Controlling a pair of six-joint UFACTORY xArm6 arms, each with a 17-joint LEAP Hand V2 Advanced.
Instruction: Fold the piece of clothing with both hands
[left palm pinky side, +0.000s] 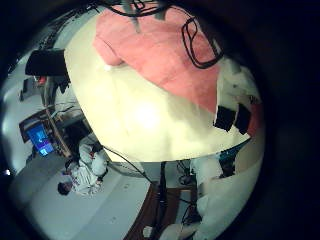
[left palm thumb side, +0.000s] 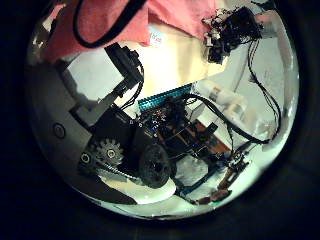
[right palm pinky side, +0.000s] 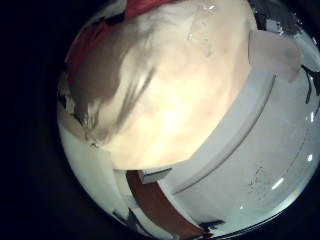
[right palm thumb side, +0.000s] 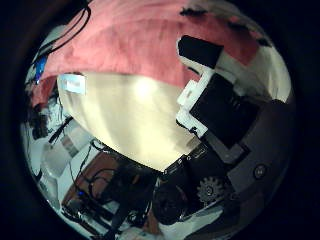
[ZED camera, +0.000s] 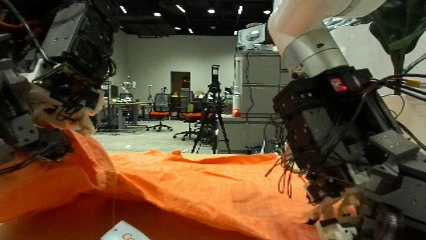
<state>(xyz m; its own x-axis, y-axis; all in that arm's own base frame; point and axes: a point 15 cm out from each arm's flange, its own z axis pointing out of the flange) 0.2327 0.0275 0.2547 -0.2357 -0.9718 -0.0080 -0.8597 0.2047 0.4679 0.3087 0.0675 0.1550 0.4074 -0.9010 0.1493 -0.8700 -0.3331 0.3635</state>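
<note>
An orange piece of clothing (ZED camera: 200, 185) lies spread on the cream table (left palm pinky side: 140, 115). One edge rises in a peak to my left hand (ZED camera: 60, 70), whose curled fingers pinch the cloth there. A white label (ZED camera: 123, 235) shows on the cloth near the front. My right hand (ZED camera: 340, 130) hangs low over the cloth's other side, at its edge. The right thumb side palm view shows the cloth (right palm thumb side: 150, 40) and its label (right palm thumb side: 72, 83) lying flat beyond that hand. How the right hand stands on the cloth is hidden.
The bare table top (right palm thumb side: 140, 110) runs from the cloth's edge to the table's rim. Beyond the table stand a tripod (ZED camera: 213, 110) and office chairs (ZED camera: 163, 112), far back in the room.
</note>
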